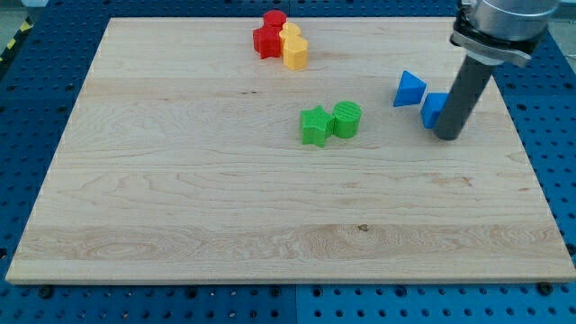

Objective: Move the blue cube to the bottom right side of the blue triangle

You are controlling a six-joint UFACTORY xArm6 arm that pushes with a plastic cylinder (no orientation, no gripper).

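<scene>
The blue triangle [409, 89] lies on the wooden board [180, 207] at the upper right. The blue cube [434, 109] sits just to its lower right, a small gap apart, partly hidden behind my rod. My tip [448, 135] rests on the board right against the cube's right side, at its lower right corner.
A green star [315, 125] and a green cylinder [346, 119] stand side by side near the middle. At the top, a red star [265, 40], a red cylinder [274, 20] and two yellow blocks [293, 48] are clustered. The board's right edge is close to my tip.
</scene>
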